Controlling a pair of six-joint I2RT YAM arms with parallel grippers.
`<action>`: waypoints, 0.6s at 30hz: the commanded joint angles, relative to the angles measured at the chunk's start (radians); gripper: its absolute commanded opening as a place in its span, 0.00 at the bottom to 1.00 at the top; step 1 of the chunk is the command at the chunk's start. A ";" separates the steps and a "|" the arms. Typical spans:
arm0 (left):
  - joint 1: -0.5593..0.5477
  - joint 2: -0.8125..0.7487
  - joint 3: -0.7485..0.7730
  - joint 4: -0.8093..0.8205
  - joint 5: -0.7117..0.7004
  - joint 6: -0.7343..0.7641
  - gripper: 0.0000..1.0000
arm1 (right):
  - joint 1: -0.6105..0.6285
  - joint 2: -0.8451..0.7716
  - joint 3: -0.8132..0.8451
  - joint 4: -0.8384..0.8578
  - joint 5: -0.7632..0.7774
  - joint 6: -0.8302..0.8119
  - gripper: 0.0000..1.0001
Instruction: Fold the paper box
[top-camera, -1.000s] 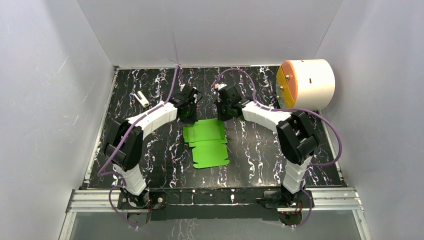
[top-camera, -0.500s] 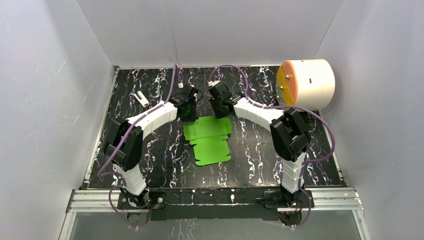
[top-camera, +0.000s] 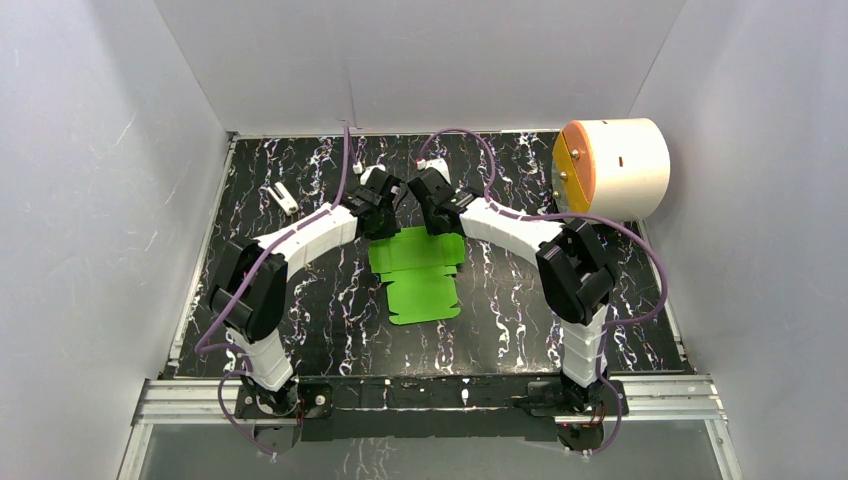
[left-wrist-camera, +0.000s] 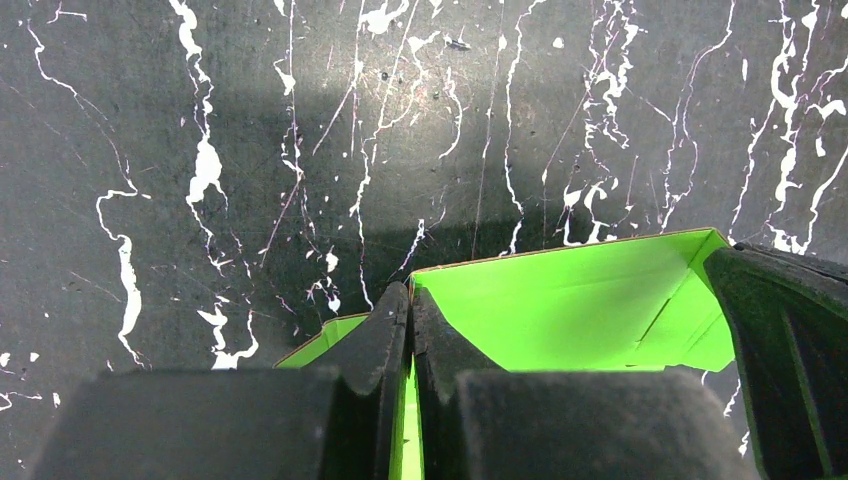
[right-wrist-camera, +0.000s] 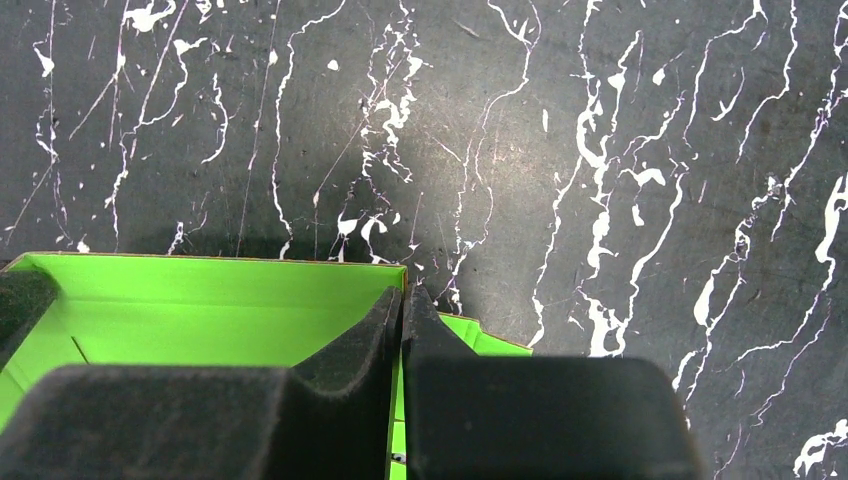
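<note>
The paper box (top-camera: 415, 272) is a bright green die-cut card sheet lying on the black marbled table, its far part raised between the two grippers. My left gripper (top-camera: 383, 212) is shut on the card's far left edge; in the left wrist view the jaws (left-wrist-camera: 410, 300) pinch a thin green edge (left-wrist-camera: 560, 300). My right gripper (top-camera: 432, 208) is shut on the far right edge; in the right wrist view the jaws (right-wrist-camera: 402, 300) pinch the green card (right-wrist-camera: 200, 310). The two grippers stand close together over the card's far end.
A large white cylinder with an orange-yellow face (top-camera: 610, 168) stands at the far right. A small white object (top-camera: 285, 197) lies at the far left. Grey walls close the table on three sides. A metal rail (top-camera: 430, 392) runs along the near edge.
Both grippers have moved slightly farther back. The card's far part has risen, and the sheet has shifted a little.
</note>
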 joint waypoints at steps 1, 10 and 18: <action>-0.029 -0.014 0.033 0.031 -0.098 -0.024 0.00 | 0.015 0.022 0.057 -0.018 0.061 0.057 0.10; -0.079 0.014 0.071 0.030 -0.205 -0.001 0.00 | 0.024 0.040 0.091 -0.041 0.102 0.093 0.11; -0.099 0.033 0.067 0.036 -0.265 0.005 0.02 | 0.026 0.031 0.074 -0.038 0.097 0.126 0.11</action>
